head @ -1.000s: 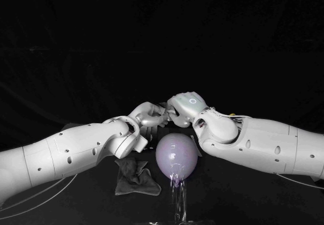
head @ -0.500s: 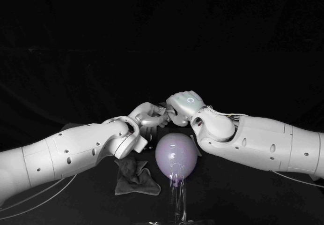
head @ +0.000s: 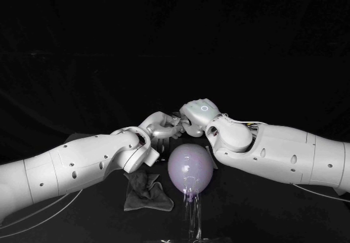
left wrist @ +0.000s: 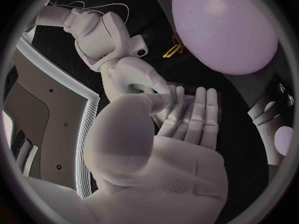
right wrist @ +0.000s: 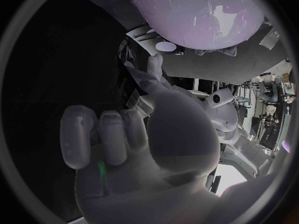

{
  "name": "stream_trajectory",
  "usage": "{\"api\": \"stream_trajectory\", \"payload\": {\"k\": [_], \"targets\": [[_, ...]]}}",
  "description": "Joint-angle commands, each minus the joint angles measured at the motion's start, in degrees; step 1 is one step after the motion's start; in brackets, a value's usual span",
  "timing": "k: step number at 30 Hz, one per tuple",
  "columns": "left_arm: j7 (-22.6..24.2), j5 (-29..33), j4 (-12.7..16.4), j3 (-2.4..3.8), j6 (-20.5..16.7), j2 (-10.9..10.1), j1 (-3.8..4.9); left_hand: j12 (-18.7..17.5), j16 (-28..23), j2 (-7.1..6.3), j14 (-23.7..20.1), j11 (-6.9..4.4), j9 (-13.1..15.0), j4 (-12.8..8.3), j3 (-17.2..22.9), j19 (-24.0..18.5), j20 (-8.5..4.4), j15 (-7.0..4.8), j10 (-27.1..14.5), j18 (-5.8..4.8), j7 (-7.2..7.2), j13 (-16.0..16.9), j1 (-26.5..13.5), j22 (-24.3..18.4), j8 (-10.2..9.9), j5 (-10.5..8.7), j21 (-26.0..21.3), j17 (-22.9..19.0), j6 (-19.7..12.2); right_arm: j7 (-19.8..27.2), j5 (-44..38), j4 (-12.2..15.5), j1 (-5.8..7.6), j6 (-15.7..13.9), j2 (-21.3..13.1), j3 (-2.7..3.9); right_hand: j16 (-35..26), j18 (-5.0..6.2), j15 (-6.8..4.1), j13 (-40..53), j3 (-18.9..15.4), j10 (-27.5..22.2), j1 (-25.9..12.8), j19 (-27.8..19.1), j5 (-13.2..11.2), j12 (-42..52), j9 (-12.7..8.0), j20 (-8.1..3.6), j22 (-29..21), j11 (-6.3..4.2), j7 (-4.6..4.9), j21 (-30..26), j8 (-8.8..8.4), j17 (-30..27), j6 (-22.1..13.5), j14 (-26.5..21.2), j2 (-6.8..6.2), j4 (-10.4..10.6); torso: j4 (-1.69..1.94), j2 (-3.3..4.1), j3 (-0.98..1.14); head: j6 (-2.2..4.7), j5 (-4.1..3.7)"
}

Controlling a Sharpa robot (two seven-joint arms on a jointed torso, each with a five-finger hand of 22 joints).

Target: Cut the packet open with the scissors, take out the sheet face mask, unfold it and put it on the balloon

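Left hand [head: 162,124] and right hand [head: 197,114] touch beyond the balloon [head: 191,168], toward the far edge of the desk [head: 262,215]; whether the fingers [left wrist: 196,109] grip anything cannot be told.

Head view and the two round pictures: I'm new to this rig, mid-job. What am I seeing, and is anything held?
The head view looks down from the robot's head at a black table. Two white arms come in from the sides; the left hand and right hand meet behind a pale purple balloon on a clear stand. A dark cloth lies beside it. Each round picture comes from a camera at one wrist, behind that hand. The left one shows the left hand's thumb and index finger meeting at the tips, close to the right hand. I cannot tell whether either hand holds anything.
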Motion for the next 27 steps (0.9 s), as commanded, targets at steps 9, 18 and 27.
{"api": "stream_trajectory", "payload": {"k": [9, 18, 27], "targets": [[3.7, -1.4, 1.0, 0.26, 1.7, 0.3, 0.26, 0.1, 0.5, -0.21, -0.4, -0.03, 0.1, -0.5, 0.2, -0.1, 0.03, -0.25, 0.2, -0.43, -0.64, -0.1, 0.5, 0.0, 0.3, 0.18, 0.1, -0.1, 0.6, -1.8, 0.3, -1.0, -0.16, 5.8, -0.1, -0.17, 0.2, -0.19, -0.01, 12.4, 0.4, 3.8, 0.1, 1.7, -0.1, 0.4, 0.1, -0.12, 12.5, -0.12, -0.82, 0.0, 1.72, 15.1, 3.6, 6.1, 3.19, 1.7, 0.02, -0.01, 0.0, -0.18, 0.06], [4.0, -1.5, 1.1, 0.27, 1.8, 0.3, 0.26, 0.1, 0.6, -0.21, -0.4, -0.03, 0.1, -0.5, 0.2, -0.1, 0.03, -0.25, 0.2, -0.43, -0.68, -0.1, 0.5, 0.0, 0.3, 0.19, 0.1, -0.1, 0.6, -1.7, 0.5, -1.2, -0.16, 5.4, 0.1, -0.17, 0.2, -0.32, -0.59, 12.9, 0.3, 4.2, 0.5, 2.0, -0.1, 1.1, 0.5, -0.55, 12.7, -0.88, -1.75, 0.6, 3.0, 15.1, 5.5, 6.1, 5.09, 2.5, 0.02, 0.0, -0.01, -0.24, -0.02], [3.8, -1.5, 1.0, 0.27, 1.8, 0.2, 0.26, 0.1, 0.6, -0.2, -0.5, -0.02, 0.0, -0.6, 0.3, -0.1, 0.03, -0.24, 0.2, -0.43, -0.76, -0.1, 0.6, 0.0, 0.3, 0.2, 0.1, -0.2, 0.6, -1.4, -0.1, -1.2, -0.16, 2.0, -0.2, -0.16, 0.2, -0.62, -1.51, 13.6, 0.1, 4.9, 1.7, 2.7, -0.1, 2.3, 1.8, -1.17, 13.1, -2.0, -3.05, 1.9, 5.04, 15.1, 7.3, 6.1, 5.89, 2.1, 0.02, 0.01, -0.01, -0.12, -0.03]]}}
